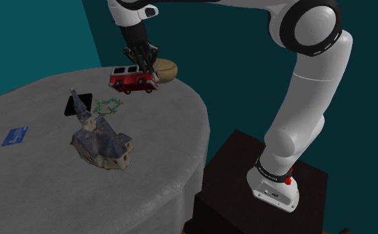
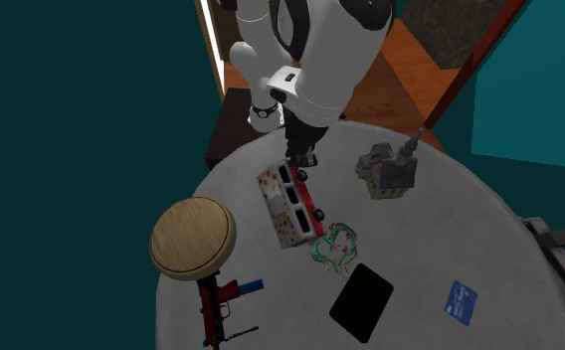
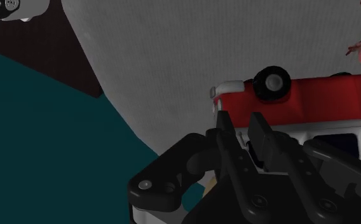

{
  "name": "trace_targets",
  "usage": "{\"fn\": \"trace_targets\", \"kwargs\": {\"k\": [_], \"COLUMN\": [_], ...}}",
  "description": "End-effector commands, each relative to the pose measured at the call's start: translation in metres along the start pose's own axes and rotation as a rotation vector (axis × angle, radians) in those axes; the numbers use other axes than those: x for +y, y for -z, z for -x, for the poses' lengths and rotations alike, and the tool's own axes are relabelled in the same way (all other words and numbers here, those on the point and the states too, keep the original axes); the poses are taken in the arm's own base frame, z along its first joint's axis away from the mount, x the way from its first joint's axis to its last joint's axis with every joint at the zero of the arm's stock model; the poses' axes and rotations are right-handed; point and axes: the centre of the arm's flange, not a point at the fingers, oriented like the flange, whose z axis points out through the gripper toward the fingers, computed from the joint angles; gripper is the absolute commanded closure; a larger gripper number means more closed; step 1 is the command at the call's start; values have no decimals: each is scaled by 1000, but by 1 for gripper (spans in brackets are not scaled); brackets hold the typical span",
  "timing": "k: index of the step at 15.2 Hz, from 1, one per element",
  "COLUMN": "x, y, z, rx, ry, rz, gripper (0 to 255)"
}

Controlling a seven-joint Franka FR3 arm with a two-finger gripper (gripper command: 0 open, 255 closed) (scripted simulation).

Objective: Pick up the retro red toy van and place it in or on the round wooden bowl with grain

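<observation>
The red and white toy van [image 1: 133, 80] hangs tilted just above the round grey table [image 1: 174, 133], near its far edge. My gripper [image 1: 143, 56] comes down on it from above and is shut on its upper end. From the wrist, the black fingers [image 3: 224, 130] stand close together, pinching the van's white edge beside its red body [image 3: 313, 102], one wheel facing the camera. The round wooden bowl [image 1: 166, 69] sits right behind the van. In the second exterior view the van [image 2: 290, 204] shows its patterned roof below the gripper [image 2: 300, 159], the bowl [image 2: 193, 237] to its left.
A grey model church [image 1: 101, 143] stands mid-table, with a black tablet [image 1: 76, 105] and a green-and-red wreath [image 1: 108, 105] behind it. A blue card [image 1: 14, 135] lies far left. A red and black toy gun [image 2: 216, 308] lies beside the bowl. The dark stand [image 1: 247, 186] adjoins the table.
</observation>
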Motion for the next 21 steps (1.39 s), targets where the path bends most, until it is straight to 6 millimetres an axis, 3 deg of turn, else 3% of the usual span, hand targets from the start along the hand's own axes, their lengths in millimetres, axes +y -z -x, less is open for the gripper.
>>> {"fn": "trace_targets", "kwargs": {"k": [1,9,21], "x": [2,8,13], "y": [11,49,38], "z": [-2,-8,-166], "rx": [0,0,0], "ry": [0,0,0], "rz": [-1,-1,-1], "gripper": [255,255,255]}}
